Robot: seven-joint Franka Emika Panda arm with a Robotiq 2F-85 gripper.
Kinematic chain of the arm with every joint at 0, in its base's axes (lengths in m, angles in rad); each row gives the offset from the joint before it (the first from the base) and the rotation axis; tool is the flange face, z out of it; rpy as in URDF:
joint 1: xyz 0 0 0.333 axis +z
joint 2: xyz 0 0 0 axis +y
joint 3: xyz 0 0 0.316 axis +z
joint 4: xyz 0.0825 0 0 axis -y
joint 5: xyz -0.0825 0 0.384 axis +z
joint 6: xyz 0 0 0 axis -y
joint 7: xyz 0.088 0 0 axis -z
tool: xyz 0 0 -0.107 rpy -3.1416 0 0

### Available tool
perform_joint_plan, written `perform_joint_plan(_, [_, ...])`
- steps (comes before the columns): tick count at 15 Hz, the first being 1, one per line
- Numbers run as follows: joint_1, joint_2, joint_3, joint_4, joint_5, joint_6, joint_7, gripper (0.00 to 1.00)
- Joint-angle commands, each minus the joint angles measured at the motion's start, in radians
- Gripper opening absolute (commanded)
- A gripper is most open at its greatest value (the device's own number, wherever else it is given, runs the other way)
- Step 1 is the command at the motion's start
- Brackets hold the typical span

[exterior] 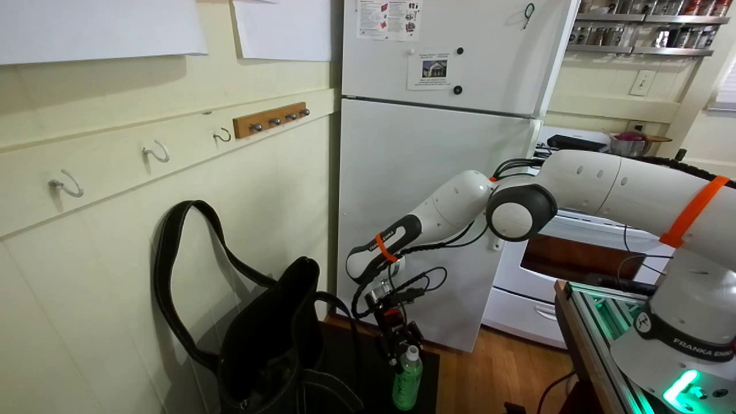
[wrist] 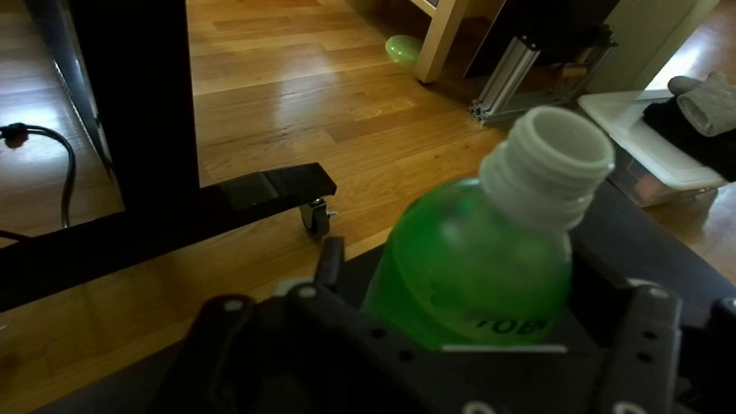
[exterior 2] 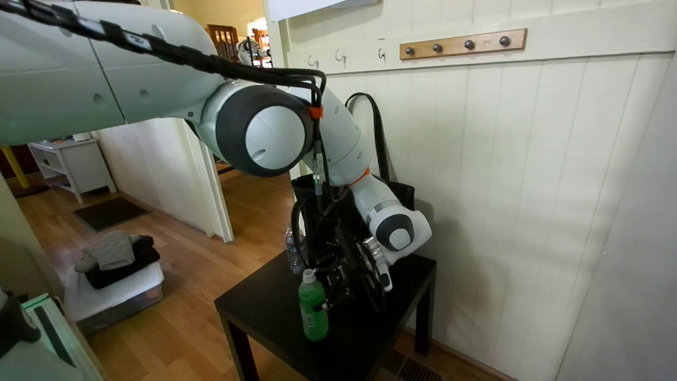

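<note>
Just above the green bottle [exterior: 407, 380] there is free air over the mouth, but the spread fingers of the tool [wrist: 464, 269] fence its sides, a narrow gap showing beside one. In an exterior view, bare tabletop [exterior 2: 259, 301] gives a low lane to the left of the bottle. Beyond, the bag [exterior: 267, 351] and a clear bottle [exterior 2: 291, 251] block the way, a strap [exterior: 163, 270] rising before the wall [exterior: 86, 299]. The arm [exterior 2: 344, 148] slants down over the far part, filling the room there.
</note>
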Motion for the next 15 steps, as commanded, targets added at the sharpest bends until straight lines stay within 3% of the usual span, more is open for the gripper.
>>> perform_joint_plan(1, [0.009,0.0,-0.011,0.002,0.006,-0.01,0.001,0.61])
perform_joint_plan(2, [0.01,0.0,-0.013,0.003,0.005,-0.006,0.002,0.53])
perform_joint_plan(3, [0.01,0.0,-0.014,0.003,0.005,-0.007,0.005,0.57])
perform_joint_plan(4, [0.01,-0.001,-0.014,0.003,0.005,-0.009,0.004,0.92])
perform_joint_plan(6, [0.009,-0.001,-0.014,0.002,0.006,-0.009,0.005,0.98])
perform_joint_plan(11, [0.002,-0.001,-0.012,0.004,0.025,-0.019,0.042,1.0])
perform_joint_plan(15, [0.005,-0.001,-0.021,0.006,0.056,-0.025,0.156,1.0])
